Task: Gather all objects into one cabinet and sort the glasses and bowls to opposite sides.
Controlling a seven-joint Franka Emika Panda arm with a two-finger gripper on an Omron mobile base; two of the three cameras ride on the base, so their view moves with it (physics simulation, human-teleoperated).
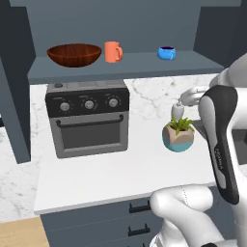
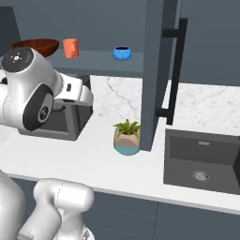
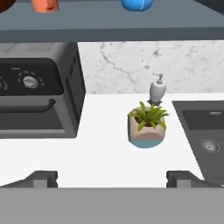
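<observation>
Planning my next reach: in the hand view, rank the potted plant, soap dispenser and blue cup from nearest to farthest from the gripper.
1. Potted plant, on the counter just ahead of the gripper.
2. Soap dispenser, right behind the plant.
3. Blue cup, up on the shelf.

A dark grey toaster oven [image 1: 88,118] with three knobs and a bar handle sits on the white marble counter [image 1: 106,173], pushed back toward the left. To its right, well apart, stands a potted plant [image 1: 178,134] in a teal-bottomed pot, green leaves spiking upward. Just behind the plant is a small grey soap dispenser [image 3: 157,89] against the marble backsplash [image 3: 127,65]. Farther right, a dark sink [image 2: 202,161] with a round drain is set into the counter. Above it hangs a cabinet door [image 2: 161,70] with a black bar handle [image 2: 174,70]. Drawers [image 1: 120,219] with black pulls run below the counter's front edge.
</observation>
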